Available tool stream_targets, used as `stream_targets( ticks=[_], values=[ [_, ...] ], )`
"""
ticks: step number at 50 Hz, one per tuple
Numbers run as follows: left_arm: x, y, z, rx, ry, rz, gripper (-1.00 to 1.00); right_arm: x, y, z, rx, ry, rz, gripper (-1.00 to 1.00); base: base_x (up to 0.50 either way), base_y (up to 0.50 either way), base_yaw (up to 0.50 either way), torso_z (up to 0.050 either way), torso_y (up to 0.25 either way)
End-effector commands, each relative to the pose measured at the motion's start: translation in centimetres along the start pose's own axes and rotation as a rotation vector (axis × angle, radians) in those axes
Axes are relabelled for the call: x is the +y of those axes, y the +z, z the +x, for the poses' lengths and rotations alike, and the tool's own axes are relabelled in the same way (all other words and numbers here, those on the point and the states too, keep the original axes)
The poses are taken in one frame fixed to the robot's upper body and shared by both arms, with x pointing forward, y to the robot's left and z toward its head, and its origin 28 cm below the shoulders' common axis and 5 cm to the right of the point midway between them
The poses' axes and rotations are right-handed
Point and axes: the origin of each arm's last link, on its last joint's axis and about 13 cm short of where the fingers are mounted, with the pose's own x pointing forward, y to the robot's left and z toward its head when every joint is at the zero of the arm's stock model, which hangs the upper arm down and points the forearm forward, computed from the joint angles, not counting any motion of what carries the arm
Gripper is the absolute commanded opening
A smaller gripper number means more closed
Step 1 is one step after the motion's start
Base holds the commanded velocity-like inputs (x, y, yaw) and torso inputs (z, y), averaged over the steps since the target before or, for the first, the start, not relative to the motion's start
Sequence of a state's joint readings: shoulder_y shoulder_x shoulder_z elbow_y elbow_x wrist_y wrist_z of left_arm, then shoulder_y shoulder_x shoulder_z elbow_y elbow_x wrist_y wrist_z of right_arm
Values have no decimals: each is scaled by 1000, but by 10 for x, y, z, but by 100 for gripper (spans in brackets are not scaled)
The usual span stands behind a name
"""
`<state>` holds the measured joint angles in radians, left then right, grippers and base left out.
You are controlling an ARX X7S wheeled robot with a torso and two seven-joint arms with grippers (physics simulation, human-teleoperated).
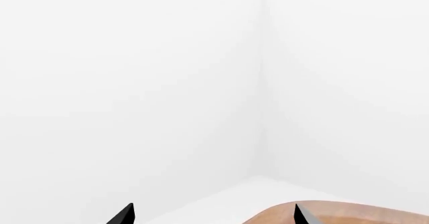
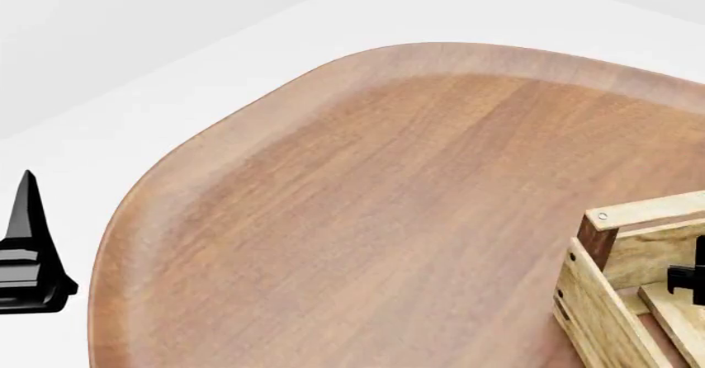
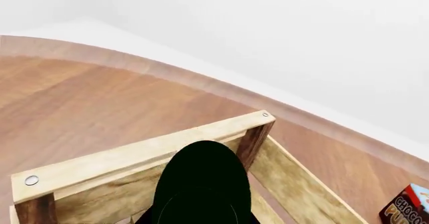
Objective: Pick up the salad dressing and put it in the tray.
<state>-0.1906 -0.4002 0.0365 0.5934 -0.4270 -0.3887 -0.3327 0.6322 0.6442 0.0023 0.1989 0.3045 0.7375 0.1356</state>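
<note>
The tray (image 2: pixel 612 279), a light-wood crate with dark brown corner posts, stands at the table's right front; its near corner and top rail also show in the right wrist view (image 3: pixel 134 156). A black rounded shape, the salad dressing (image 3: pixel 201 179), fills the space between my right jaws and hangs over the crate's inside corner. It hides my right fingertips. My right gripper (image 2: pixel 689 279) shows as a black part above the crate at the picture's right edge. My left gripper (image 1: pixel 213 215) is open and empty, off the table's left edge; one finger (image 2: pixel 26 244) shows in the head view.
The brown wooden table (image 2: pixel 375 195) has a rounded edge, with white floor and walls beyond. A chocolate pudding box (image 3: pixel 406 207) lies on the table beside the crate.
</note>
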Motion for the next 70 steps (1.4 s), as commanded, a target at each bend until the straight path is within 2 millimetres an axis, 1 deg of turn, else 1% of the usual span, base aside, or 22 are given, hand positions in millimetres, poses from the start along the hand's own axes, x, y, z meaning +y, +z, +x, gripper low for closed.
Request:
stream_targets(
  ticks=[1,2,6,15,20,24,32,36,43,45,50,54,64,70],
  values=[
    [-1,1,0,-2,-4,-2,100,-6,-7,9,24,-76,-21,-100,0,0,0,0,0],
    [-1,0,0,0,-4,-1,100,-6,-12,11,32,-90,-19,-100,0,0,0,0,0],
    [0,1,0,3,-2,3,100,-7,-16,15,44,-113,9,-100,0,0,0,0,0],
    [-1,1,0,2,-4,3,100,-8,-15,20,59,-138,5,-100,0,0,0,0,1],
    [-2,0,1,1,-8,6,100,-6,-24,28,87,-162,10,-100,0,0,0,0,0],
    [-1,0,1,2,-6,4,100,-6,-26,32,95,-174,15,-100,0,0,0,0,0],
    [-1,0,1,1,-3,4,100,-3,-31,37,109,-176,17,-100,0,0,0,1,1],
    [-1,1,2,-1,-3,8,100,-1,-37,40,124,-174,27,-100,0,0,0,0,0],
    [-2,1,2,-1,-7,10,100,0,-42,45,140,-178,24,-100,0,0,0,0,0],
    [-2,0,2,1,-6,9,100,2,-46,48,148,-177,19,-100,0,0,0,0,0],
    [-4,-1,3,5,-14,18,100,4,-57,51,165,-172,26,-100,0,0,0,0,0],
    [-3,1,3,0,-13,17,100,5,-61,53,172,-182,26,-100,0,0,0,0,3],
    [-3,1,3,-1,-11,20,100,5,-70,54,175,-196,33,-100,0,0,0,0,0],
    [-3,1,3,-1,-12,22,100,7,-72,53,185,-197,37,-100,0,0,0,0,0]
  ],
)
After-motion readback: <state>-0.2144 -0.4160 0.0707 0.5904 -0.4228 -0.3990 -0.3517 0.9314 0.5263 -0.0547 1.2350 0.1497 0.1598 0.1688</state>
